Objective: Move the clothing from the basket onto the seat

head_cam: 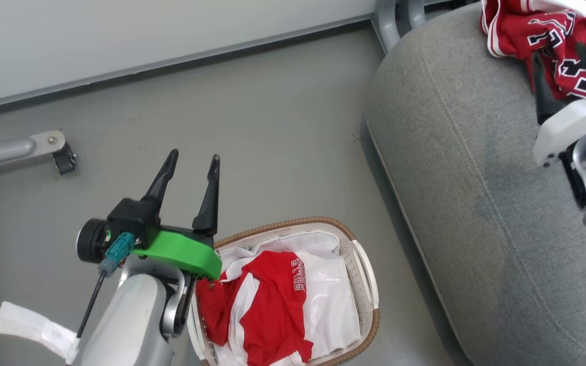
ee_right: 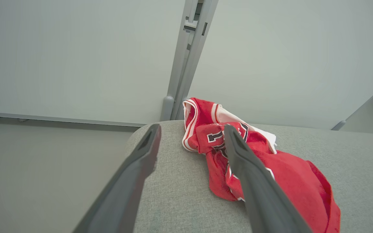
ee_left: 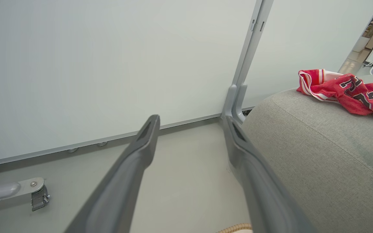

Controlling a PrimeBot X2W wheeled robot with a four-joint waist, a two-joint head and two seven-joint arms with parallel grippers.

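- So, roughly halfway by my read; one red jersey (head_cam: 542,35) with black lettering lies crumpled on the seat (head_cam: 476,178), at its far end near the wall
- left to do: a second red garment (head_cam: 272,300) with white panels sits in the basket (head_cam: 369,284), bunched on the white lining (head_cam: 333,295); nothing else red visible in there, though folds could hide more
- my right gripper (ee_right: 191,129) is over the seat beside the jersey; fingers spread wide, nothing between them; one finger overlaps the cloth in the wrist view, contact I cannot tell
- my left gripper (head_cam: 194,154) hangs above the floor just beyond the basket's far-left rim; also spread wide and carrying nothing; fingers point toward the wall, not down into the basket
- next step, as I judge it: one arm goes down into the basket for the remaining garment, then carries it across to the seat
- seat: grey woven upholstery, rounded edge, stitched seam running along it; plenty of bare cushion between the jersey and the near end
- basket stands on the floor just beside the seat's edge, brown woven rim, white handle facing the seat
- room: smooth grey floor (head_cam: 272,127); pale wall panels (head_cam: 120,40) with a metal post (ee_right: 186,64) at the join behind the seat; a grey metal leg with a caster (head_cam: 44,147) at far left
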